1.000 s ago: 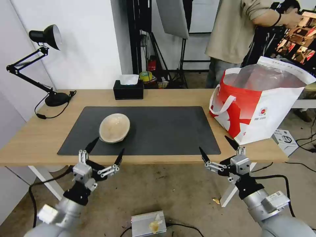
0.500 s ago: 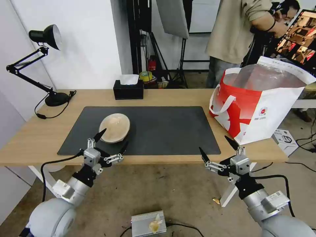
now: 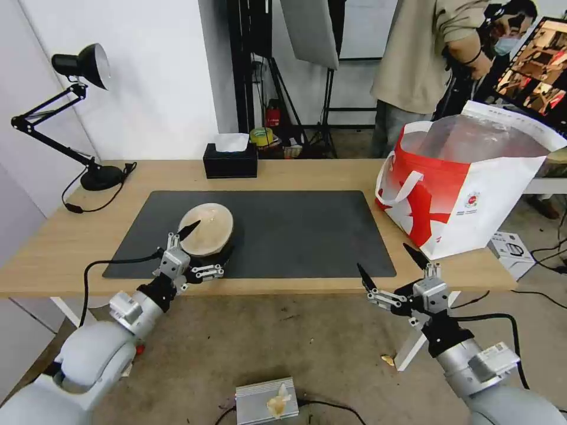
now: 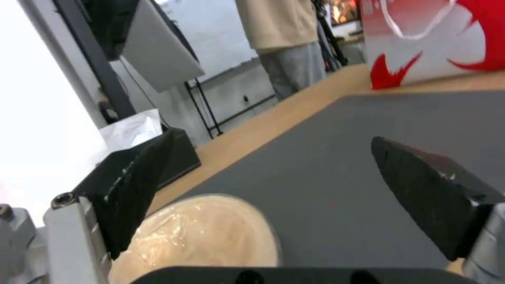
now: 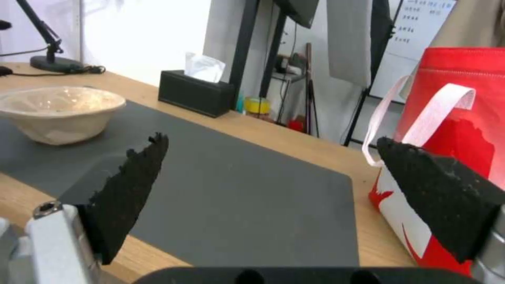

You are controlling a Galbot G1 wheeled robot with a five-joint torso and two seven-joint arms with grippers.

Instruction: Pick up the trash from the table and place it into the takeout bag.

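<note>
- the left gripper (image 3: pixel 208 245) is spread wide open at the near rim of the beige shallow bowl (image 3: pixel 206 229), holding nothing.
- one black fingertip (image 3: pixel 190 229) shows over the bowl's left rim in the head view; the other finger sits by the bowl's near right side, and whether either one touches the bowl cannot be told.
- in the left wrist view the beige shallow bowl (image 4: pixel 197 238) lies low between the two black fingers (image 4: pixel 134 187), closer to one finger than to the other.
- the right gripper (image 3: pixel 392 265) is also wide open and empty, hanging in front of the table's near edge, just left of the bag's near corner and well apart from the bowl.
- the beige shallow bowl stands upright on the left part of the large dark grey rectangular mat (image 3: pixel 295 227), mouth up; being round, it has no long axis to speak of. its inside looks glossy and pale, and nothing distinct can be made out in it.
- the large red-and-white takeout bag (image 3: pixel 466 189) stands upright at the right end of the long light-wood table (image 3: pixel 59 242), its mouth open upward and its silver foil lining showing; what lies inside is hidden.
- the mat's long side runs left to right along the table.
- a black tissue box (image 3: pixel 230 160) with a white tissue poking up stands at the far edge of the table, beyond the bowl.
- a black desk lamp (image 3: pixel 71 118) stands at the far left corner.
</note>
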